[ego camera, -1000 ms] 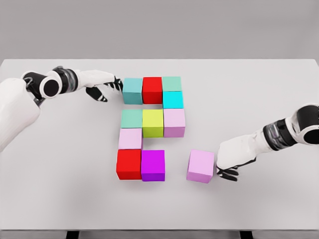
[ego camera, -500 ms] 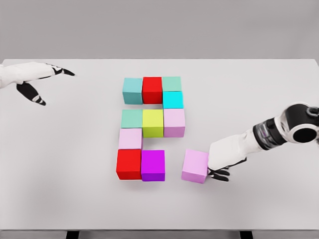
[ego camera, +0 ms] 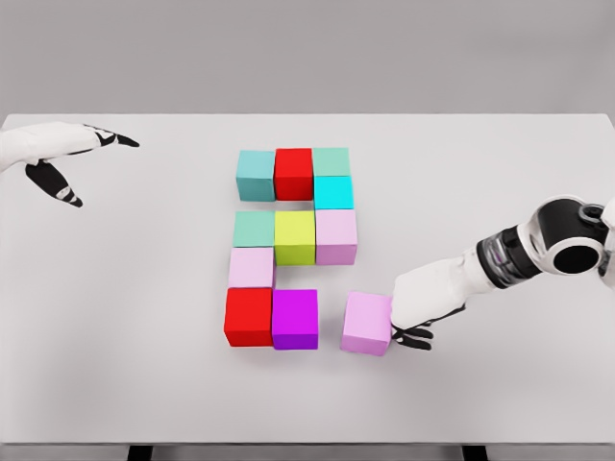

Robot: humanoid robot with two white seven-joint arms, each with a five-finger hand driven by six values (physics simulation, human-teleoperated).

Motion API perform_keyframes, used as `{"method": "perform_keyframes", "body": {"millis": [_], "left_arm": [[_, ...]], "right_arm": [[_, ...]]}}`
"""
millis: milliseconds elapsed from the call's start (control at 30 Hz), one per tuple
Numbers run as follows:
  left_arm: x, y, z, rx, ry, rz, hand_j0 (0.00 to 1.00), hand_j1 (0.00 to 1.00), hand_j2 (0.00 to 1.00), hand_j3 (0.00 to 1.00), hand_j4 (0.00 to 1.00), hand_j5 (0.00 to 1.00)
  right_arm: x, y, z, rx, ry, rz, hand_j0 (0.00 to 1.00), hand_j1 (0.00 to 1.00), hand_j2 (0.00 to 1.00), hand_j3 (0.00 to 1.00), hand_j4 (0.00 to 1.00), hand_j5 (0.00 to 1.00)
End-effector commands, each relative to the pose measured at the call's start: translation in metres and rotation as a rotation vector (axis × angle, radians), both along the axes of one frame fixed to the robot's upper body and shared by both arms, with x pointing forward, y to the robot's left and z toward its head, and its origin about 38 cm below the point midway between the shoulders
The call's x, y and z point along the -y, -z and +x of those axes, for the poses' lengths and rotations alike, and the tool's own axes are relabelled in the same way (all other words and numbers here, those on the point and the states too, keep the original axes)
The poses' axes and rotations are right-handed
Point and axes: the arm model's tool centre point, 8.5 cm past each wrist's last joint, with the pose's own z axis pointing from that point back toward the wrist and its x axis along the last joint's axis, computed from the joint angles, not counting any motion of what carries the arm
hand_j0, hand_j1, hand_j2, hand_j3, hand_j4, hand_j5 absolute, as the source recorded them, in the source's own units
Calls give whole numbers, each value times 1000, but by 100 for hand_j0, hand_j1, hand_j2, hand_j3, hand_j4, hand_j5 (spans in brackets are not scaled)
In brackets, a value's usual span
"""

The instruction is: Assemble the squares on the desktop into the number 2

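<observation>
The right robot hand (ego camera: pixel 419 305), fingers loose and gripping nothing, presses flat against the right face of the pale pink cube (ego camera: pixel 366 323) on the white surface (ego camera: pixel 500 192), just beside the magenta cube (ego camera: pixel 295 318), placed to complete the 2's bottom row.

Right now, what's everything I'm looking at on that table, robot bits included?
Table: 1, white, fills the view.
Teal cubes: 2, top row left and middle row left.
Red cubes: 2, top row centre and bottom row left.
Green cube: 1, top row right.
Cyan cube: 1, under the green cube.
Yellow cube: 1, middle row centre.
Pink cubes: 3, middle row right, above the lower red cube, and apart at bottom right.
Purple cube: 1, bottom row, beside the lower red cube.
Left hand: open, far left, away from the cubes.
Right hand: against the loose pink cube's right side.
</observation>
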Motion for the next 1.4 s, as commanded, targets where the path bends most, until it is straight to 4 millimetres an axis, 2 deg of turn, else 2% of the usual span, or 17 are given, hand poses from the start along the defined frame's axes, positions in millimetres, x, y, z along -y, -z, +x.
{"method": "perform_keyframes", "body": {"millis": [0,633,800,1000,1133,1367], "left_arm": [[-1,0,0,-1,-5,-3,100,100,100,100,100,100],[-7,13,2,-20,-34,-17,100,100,100,100,100,100],[-6,14,1,-20,-27,-17,100,100,100,100,100,100],[-5,14,2,-18,-27,-22,100,100,100,100,100,100],[-4,16,2,22,-37,-53,100,100,100,100,100,100],[-5,17,1,19,-37,-52,100,100,100,100,100,100]], "right_arm": [[-3,-1,0,-1,-2,6,13,13,13,13,13,13],[-13,-3,1,1,-17,29,13,13,13,13,13,13],[-2,-9,6,19,15,26,13,13,13,13,13,13],[7,-2,2,1,33,16,13,13,13,13,13,13],[0,7,-3,-23,19,22,13,13,13,13,13,13],[-2,8,-4,-27,14,25,12,12,12,12,12,12]]}}
